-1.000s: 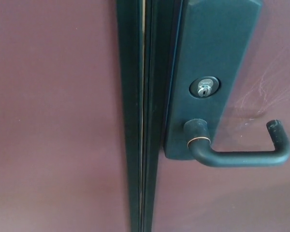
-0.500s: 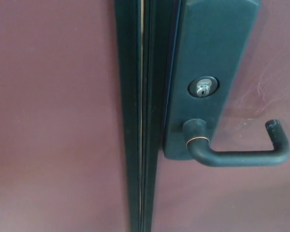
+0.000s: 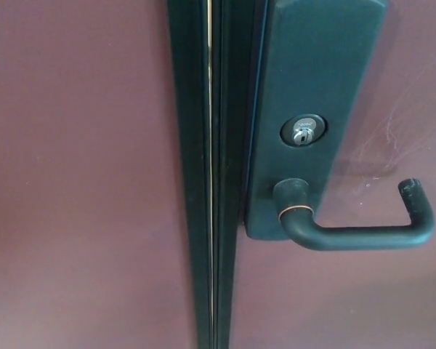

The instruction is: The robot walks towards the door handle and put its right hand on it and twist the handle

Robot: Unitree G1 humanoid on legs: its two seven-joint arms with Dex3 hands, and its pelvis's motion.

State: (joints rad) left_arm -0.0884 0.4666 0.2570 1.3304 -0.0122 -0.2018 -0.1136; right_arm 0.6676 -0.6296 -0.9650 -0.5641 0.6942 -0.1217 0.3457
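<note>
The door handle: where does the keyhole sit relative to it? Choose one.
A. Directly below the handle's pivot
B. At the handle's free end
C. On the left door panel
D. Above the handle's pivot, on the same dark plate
D: the keyhole sits on the dark plate above the door handle pivot.

Door panels (image 3: 80, 182) are seen in dull maroon, faintly streaked with pale scratch marks at the right. Meeting edges (image 3: 211, 174) are finished in very dark green-black, split by a thin pale line. Backplate (image 3: 312, 94) is painted dark teal-black. Keyhole cylinder (image 3: 303, 132) is silver. Door handle (image 3: 356, 236) is black, ringed with worn copper at its neck.
</note>
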